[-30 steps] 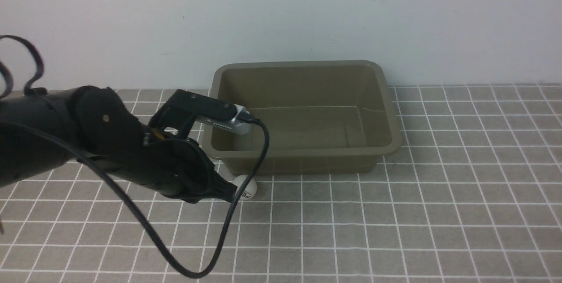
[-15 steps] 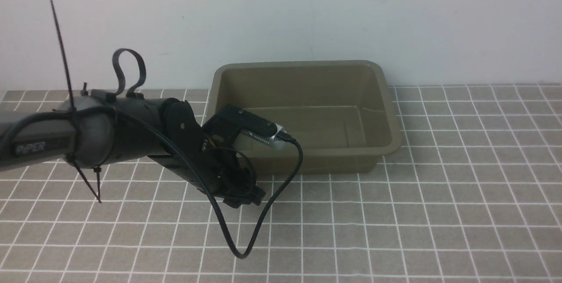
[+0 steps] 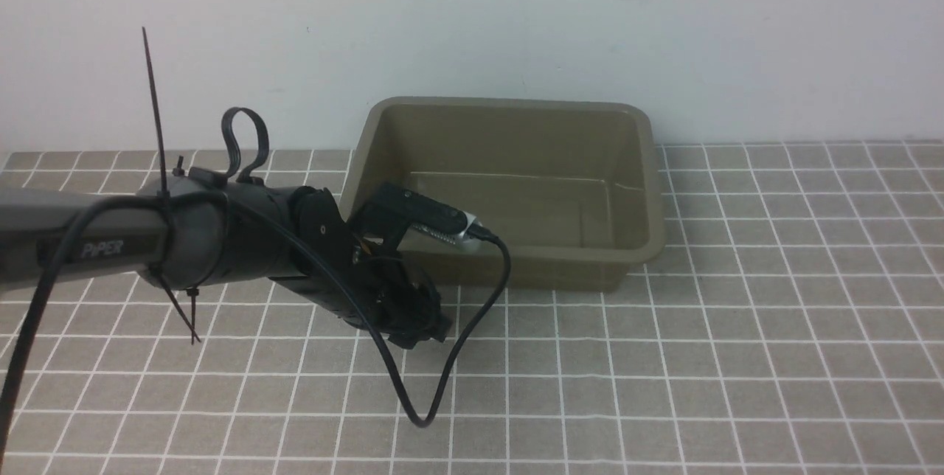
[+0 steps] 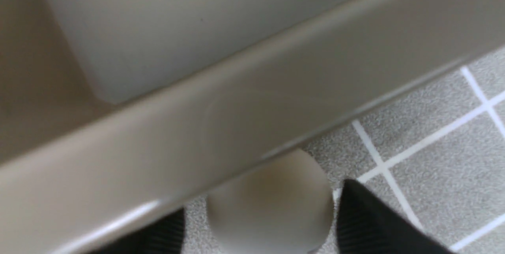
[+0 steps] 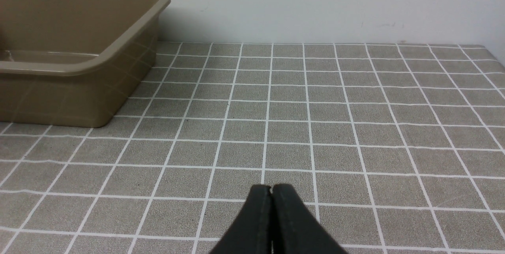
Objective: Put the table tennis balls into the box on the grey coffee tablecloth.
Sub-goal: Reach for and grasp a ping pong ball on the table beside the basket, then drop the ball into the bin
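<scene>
The left arm (image 3: pixel 221 246) is reaching low across the grey coffee tablecloth (image 3: pixel 737 357), which is covering the desk. It is ending just in front of the near left corner of the box (image 3: pixel 560 274). The box is standing open-topped on the cloth, close to the white wall (image 3: pixel 516 18). The left wrist view is showing the table tennis ball (image 4: pixel 272 210) sitting on the cloth outside the box, tucked against the near wall and partly under the flared rim. In the front view the arm is hiding it. The left fingers (image 4: pixel 371 226) are standing spread on either side of the ball. One is lying right at its edge, while a sliver of cloth is showing between the other and the ball, so they are bracketing it rather than clamping it. A black cable (image 3: pixel 422 423) is hanging from the silver wrist camera (image 3: pixel 453 228) and looping down over the checks in front of the box. In the right wrist view the right fingers (image 5: pixel 288 226) are pressing flat together, gripping nothing. They are pointing over the cloth, well apart from the box.
</scene>
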### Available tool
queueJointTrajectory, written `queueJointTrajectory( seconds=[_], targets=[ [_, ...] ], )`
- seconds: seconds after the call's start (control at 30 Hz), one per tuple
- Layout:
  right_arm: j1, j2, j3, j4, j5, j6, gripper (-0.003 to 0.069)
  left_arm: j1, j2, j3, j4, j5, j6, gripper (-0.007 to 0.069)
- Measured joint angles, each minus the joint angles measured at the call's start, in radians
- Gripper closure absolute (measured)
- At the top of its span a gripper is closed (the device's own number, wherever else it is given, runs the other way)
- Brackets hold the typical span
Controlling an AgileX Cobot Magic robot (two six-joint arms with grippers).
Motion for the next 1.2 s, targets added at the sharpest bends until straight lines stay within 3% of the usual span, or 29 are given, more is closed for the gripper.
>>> queueJointTrajectory(
  seconds=[0.03, 0.33, 0.47, 0.63, 0.8, 0.87, 0.93, 1.07, 1.17, 1.2],
  targets=[
    [0.0, 0.0, 0.0, 0.0, 0.0, 0.0, 0.0673, 0.0, 0.0, 0.0, 0.0, 0.007, 0.0, 0.0279],
    [0.0, 0.0, 0.0, 0.0, 0.0, 0.0, 0.0673, 0.0, -0.179, -0.001, -0.031, 0.249, 0.0, 0.0279],
    [0.0, 0.0, 0.0, 0.0, 0.0, 0.0, 0.0673, -0.004, -0.282, -0.013, -0.102, 0.233, 0.025, 0.0279],
    [0.0, 0.0, 0.0, 0.0, 0.0, 0.0, 0.0673, -0.008, -0.266, -0.18, -0.117, 0.21, 0.128, 0.0279],
    [0.0, 0.0, 0.0, 0.0, 0.0, 0.0, 0.0673, -0.008, -0.121, -0.382, -0.11, 0.286, 0.134, 0.0276],
    [0.0, 0.0, 0.0, 0.0, 0.0, 0.0, 0.0673, -0.007, -0.061, -0.45, -0.097, 0.333, 0.1, 0.0246],
    [0.0, 0.0, 0.0, 0.0, 0.0, 0.0, 0.0673, -0.007, -0.004, -0.516, -0.053, 0.385, 0.046, 0.016],
    [0.0, 0.0, 0.0, 0.0, 0.0, 0.0, 0.0673, -0.007, 0.02, -0.571, 0.024, 0.47, -0.038, 0.0093],
    [0.0, 0.0, 0.0, 0.0, -0.001, 0.0, 0.0673, -0.007, -0.011, -0.613, 0.161, 0.587, -0.146, 0.0237],
    [0.0, 0.0, 0.0, 0.0, -0.001, 0.0, 0.0673, -0.007, -0.032, -0.614, 0.212, 0.614, -0.174, 0.0329]
  ],
)
